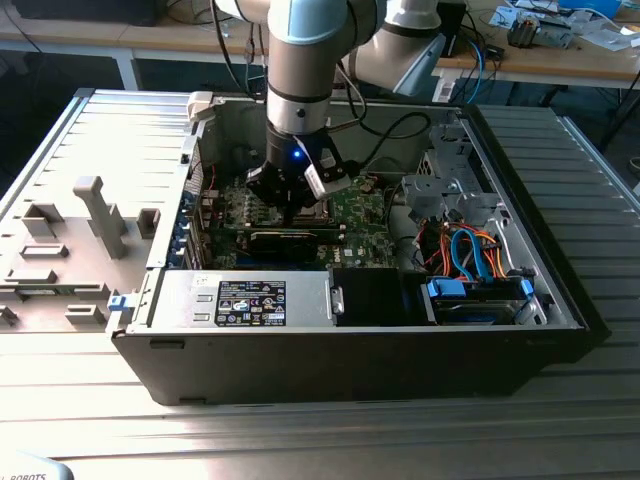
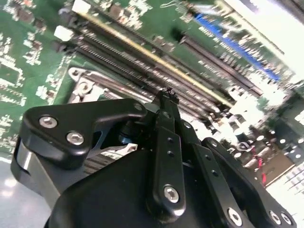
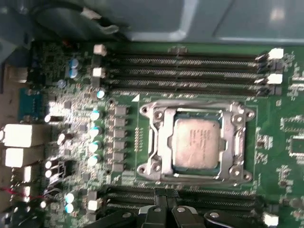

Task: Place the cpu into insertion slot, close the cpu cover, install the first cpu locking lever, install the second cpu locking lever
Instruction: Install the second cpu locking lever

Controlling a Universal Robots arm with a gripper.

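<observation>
Open PC case [image 1: 560, 300], green mobo [image 3: 285, 123], blue drive cables [image 1: 470, 255].

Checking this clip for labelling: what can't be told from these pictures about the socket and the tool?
- Socket in the exterior view: the tool hangs over it and covers it.
- Levers: in the first wrist view, too blurred around the cover to tell whether they are latched.
- Cpu: seated under the cover; its print is unreadable.
- Tool grip: the second wrist view does not show whether it holds anything.
</observation>
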